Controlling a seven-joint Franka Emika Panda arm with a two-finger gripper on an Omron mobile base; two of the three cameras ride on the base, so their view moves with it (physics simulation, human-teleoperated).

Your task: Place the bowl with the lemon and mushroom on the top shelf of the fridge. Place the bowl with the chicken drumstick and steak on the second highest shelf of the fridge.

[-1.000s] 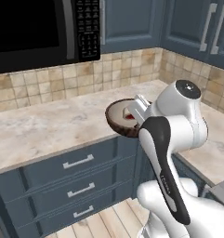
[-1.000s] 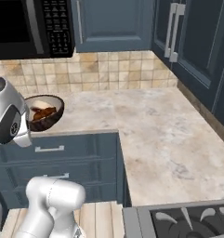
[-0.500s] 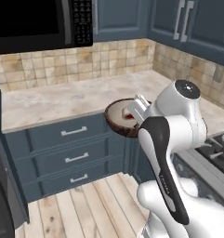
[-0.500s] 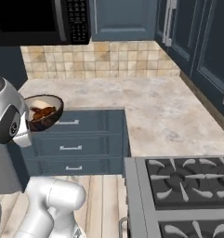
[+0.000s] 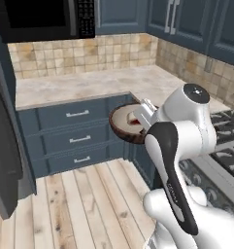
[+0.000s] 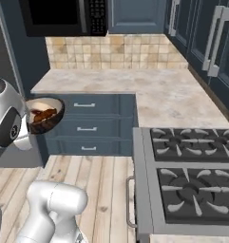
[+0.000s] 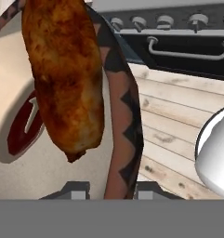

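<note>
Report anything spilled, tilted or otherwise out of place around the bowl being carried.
Nothing stands out. The round brown patterned bowl sits level at the gripper, whose fingers straddle its rim, above the wooden floor. The browned chicken drumstick and red steak lie inside; nothing has spilled. The pale stone counter looks tidy.

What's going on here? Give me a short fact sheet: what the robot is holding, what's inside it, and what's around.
Held item: brown bowl, carried in the air, its rim between the fingers of the gripper
Contents: chicken drumstick and a red piece, likely steak
Bowl position: off the counter, in front of the drawers
Nearby: stove to the robot's right, microwave above the counter
Floor: pale wood planks
</note>
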